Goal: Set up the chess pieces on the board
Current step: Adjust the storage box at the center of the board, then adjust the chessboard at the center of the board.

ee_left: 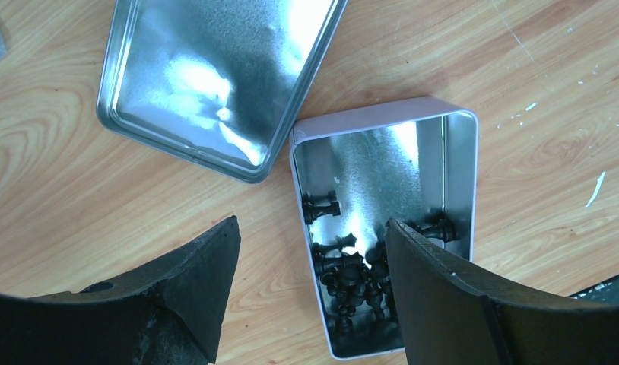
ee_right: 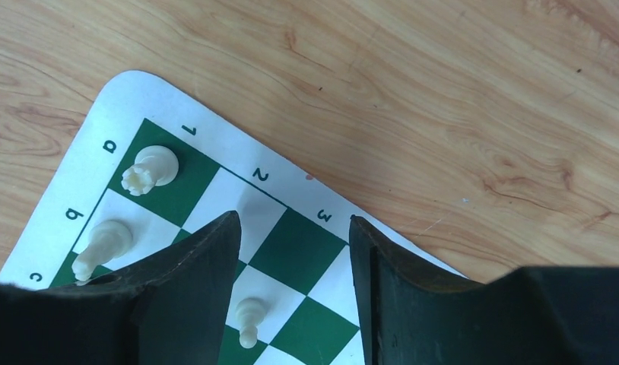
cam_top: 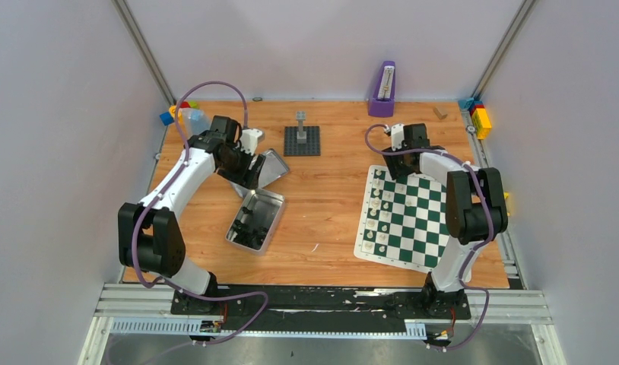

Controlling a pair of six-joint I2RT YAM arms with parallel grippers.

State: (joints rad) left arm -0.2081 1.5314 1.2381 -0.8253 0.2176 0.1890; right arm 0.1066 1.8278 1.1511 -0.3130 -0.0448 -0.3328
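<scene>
Bench (cam_top: pixel 322 213), wood grain, seen from above.

Near, lower left of centre in the top view: open silver tin (cam_top: pixel 267 207), long side angled. The left wrist view shows the black chess pieces (ee_left: pixel 352 274) lying heaped in one end of it, a few apart from the heap; the other end is bare metal.

Near, lower right: the board (cam_top: pixel 417 228), green and white checks with a white border, lying flat and turned slightly askew. Cream-white pieces (cam_top: pixel 376 205) stand along its left side; most of the other squares are bare.

Middle, left: left end effector (cam_top: pixel 249 171) hangs over the far end of the tin. Fingers spread wide apart, nothing between them. The tin's lid (cam_top: pixel 270 169) lies inside-up just beyond, its corner close against the tin.

Middle, right: right end effector (cam_top: pixel 401 163) is over the board's far left corner. Fingers parted, gripping nothing. Its wrist view shows a rook (ee_right: pixel 150 169) on the green corner square by the labels "a" and "1", a second white piece (ee_right: pixel 101 247) on the next square in row "b", and a pawn (ee_right: pixel 249 319) between the fingers, lower in frame and untouched.

Far, centre: dark studded baseplate (cam_top: pixel 302 141) with a small grey tower (cam_top: pixel 300 122). Far, right of centre: purple object (cam_top: pixel 383 90) against the back wall. Coloured bricks (cam_top: pixel 181 112) in the far left corner, more (cam_top: pixel 480 118) in the far right.
</scene>
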